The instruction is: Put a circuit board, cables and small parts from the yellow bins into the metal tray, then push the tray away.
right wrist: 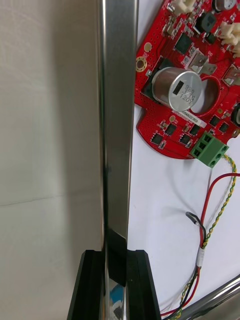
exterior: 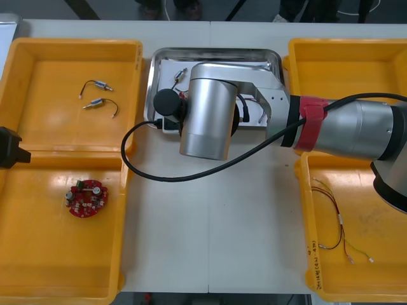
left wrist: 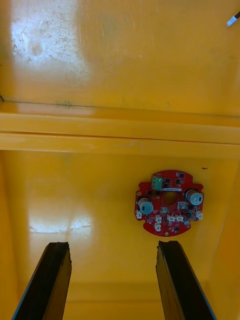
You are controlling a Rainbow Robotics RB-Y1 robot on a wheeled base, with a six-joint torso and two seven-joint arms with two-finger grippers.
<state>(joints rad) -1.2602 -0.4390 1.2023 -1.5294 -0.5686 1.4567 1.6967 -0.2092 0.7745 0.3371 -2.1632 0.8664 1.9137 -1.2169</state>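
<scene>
Metal tray (exterior: pixel 275 58): located at the far middle of the table, between the two far yellow bins, white inside. My right arm reaches across from the right to its near side. My right gripper (right wrist: pixel 115 260) is pinching the rim of the metal tray, one finger on the table side and one on the inner side, with the rim wall between them.

Tray contents: a round red circuit board (right wrist: pixel 180 60), a red and yellow cable (right wrist: pixel 220 200) running from the board's green connector, and a small metal part (exterior: pixel 180 75) towards the far left corner.

My left gripper (left wrist: pixel 115 260) hangs with its fingers spread apart at the table's left edge, where the two left bins meet. A second circuit board (left wrist: pixel 169 202) lies on the floor of the near left bin (exterior: pixel 38 267), untouched. Two more small metal parts (exterior: pixel 96 95) lie in the far left bin (exterior: pixel 38 121).
</scene>
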